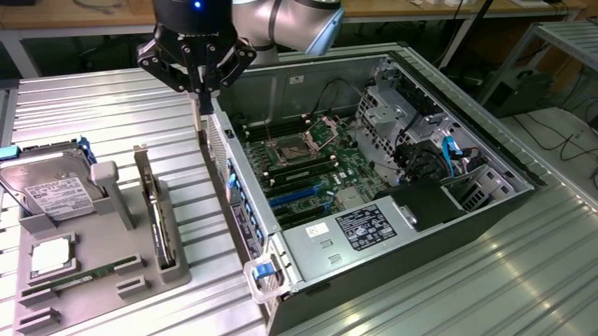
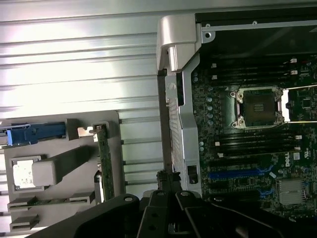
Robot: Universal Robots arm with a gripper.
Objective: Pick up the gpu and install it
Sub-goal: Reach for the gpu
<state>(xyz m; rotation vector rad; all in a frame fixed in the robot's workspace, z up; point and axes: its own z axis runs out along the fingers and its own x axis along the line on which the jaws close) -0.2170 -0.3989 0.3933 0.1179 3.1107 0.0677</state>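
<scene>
gpu (image 1: 154, 203) upright on edge in grey tray (image 1: 98, 243), gripper (image 1: 200, 119) fingers pressed together beside computer case (image 1: 439, 234), drive label (image 1: 58, 190) unreadable

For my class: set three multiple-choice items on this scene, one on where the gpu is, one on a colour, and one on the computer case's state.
1. The gpu is: A lying flat on the hard drive; B standing on edge in the grey tray; C lying flat on the memory stick.
2. The long expansion slots are: A red; B yellow; C blue.
3. The computer case is: A open; B closed by a panel; C wrapped in cloth.
Answers: 1 B, its lower edge sits in a tray slot; 2 C, they show as blue strips on the motherboard; 3 A, its inside is exposed.
</scene>
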